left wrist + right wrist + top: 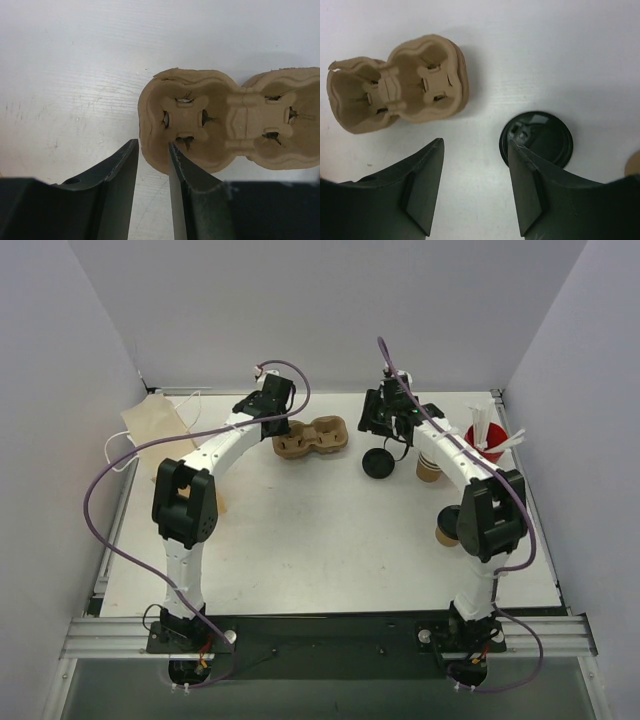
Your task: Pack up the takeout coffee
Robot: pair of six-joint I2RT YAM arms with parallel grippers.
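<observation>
Although the kraft paper cup [446,530] is in sight from above, it is too small there for any print to be read, and neither wrist camera catches it. It sits at about 4 o'clock on the table [320,540], tan-brown, with its right side hidden behind the right arm's elbow. Its black lid is on it; another black lid [378,463] lies flat, well apart from it, at 1 o'clock on the table. The right wrist view shows the loose lid round and glossy, with raised moulding that cannot be read as writing.

Right gripper [475,142]: fingers part open, holding nothing, with the lid at 2 o'clock from the tips. One finger overlaps the lid's near edge in view.

Left gripper [152,145]: fingers a narrow gap apart at the near-left rim of the pulp cup carrier [225,125]. They do not pinch that rim.

The carrier is a two-well tray at 12 o'clock on the table. A red cup [485,443] holding white sticks stands at 2 o'clock, and a stack of beige cups [430,468] lies between it and the loose lid. A paper bag [155,425] lies at 10 o'clock.
</observation>
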